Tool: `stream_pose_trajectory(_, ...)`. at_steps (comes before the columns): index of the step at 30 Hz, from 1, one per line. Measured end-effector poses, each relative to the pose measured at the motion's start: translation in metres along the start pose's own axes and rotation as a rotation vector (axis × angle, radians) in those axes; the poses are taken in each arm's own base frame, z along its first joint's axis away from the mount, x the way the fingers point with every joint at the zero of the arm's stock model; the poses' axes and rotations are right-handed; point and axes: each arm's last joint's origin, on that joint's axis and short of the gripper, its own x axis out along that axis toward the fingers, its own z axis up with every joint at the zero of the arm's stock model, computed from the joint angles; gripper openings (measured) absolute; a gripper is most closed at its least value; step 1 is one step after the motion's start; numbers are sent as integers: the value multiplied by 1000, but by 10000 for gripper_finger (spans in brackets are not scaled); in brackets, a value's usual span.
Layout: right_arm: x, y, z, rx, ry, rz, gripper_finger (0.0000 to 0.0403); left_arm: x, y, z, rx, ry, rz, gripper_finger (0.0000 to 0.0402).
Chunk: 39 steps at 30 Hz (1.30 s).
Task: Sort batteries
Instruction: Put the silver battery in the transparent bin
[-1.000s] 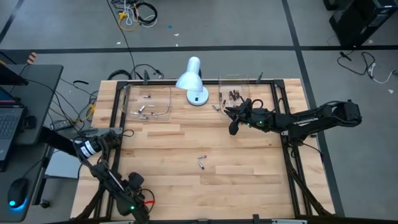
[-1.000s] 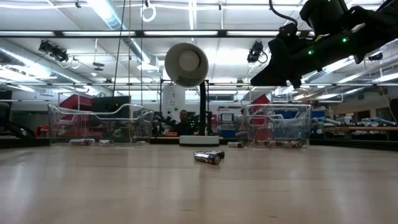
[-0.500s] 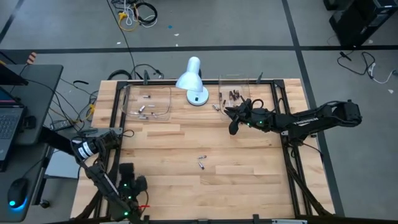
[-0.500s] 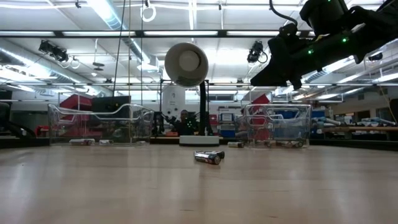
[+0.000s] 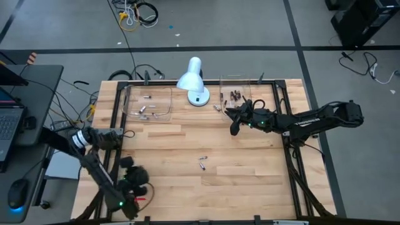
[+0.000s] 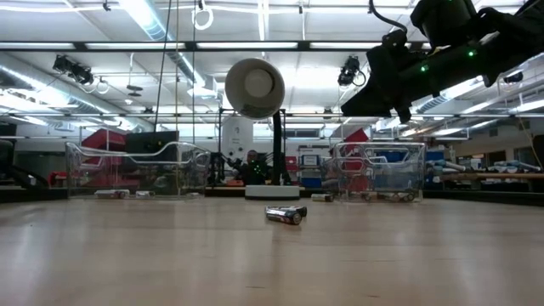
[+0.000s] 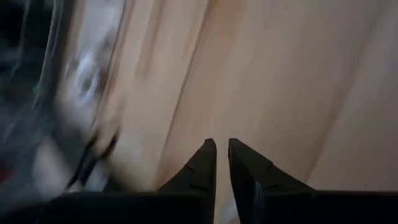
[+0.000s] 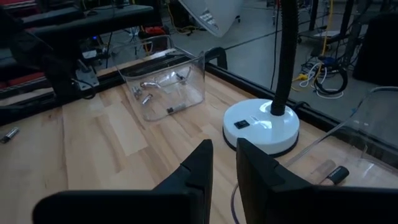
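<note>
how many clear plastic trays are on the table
2. One clear tray sits at the table's far left, the other at the far right beside the white desk lamp; each holds batteries.

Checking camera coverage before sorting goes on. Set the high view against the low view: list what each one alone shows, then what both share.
High view only: the left hand, low at the table's near-left corner, and the laptop beside the table. It also shows the dark batteries in the right tray from above.

Low view only: the room's ceiling lights and a person far behind the table.

Both: the white desk lamp, the left clear tray, the pair of batteries lying mid-table, and the right hand raised near the right tray.
</note>
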Motion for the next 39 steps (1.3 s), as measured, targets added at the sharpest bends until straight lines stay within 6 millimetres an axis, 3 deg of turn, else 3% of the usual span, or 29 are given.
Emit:
stream_pose_trajectory(3,0,0,0,0,0,0,58,-3,6,22,7,-156,-75,32)
stream_pose_trajectory(5,0,0,0,0,0,0,58,-3,19,37,27,-160,-85,25)
stream_pose_trajectory(8,0,0,0,0,0,0,58,2,48,56,-106,-17,-92,14)
stream_pose_trajectory(11,0,0,0,0,0,-1,58,8,70,62,-165,138,-166,4)
stream_pose_trajectory(16,0,0,0,3,4,2,58,7,68,43,178,81,-387,3)
stream_pose_trajectory(21,-1,3,-1,1,10,14,58,27,60,13,341,71,-398,3)
stream_pose_trajectory(26,-1,3,-1,8,10,16,58,33,59,-1,347,100,-382,3)
stream_pose_trajectory(33,-2,4,-2,8,11,22,58,6,56,-16,452,250,-557,1)
stream_pose_trajectory(39,-2,4,-1,13,6,23,58,7,56,-28,469,235,-526,1)
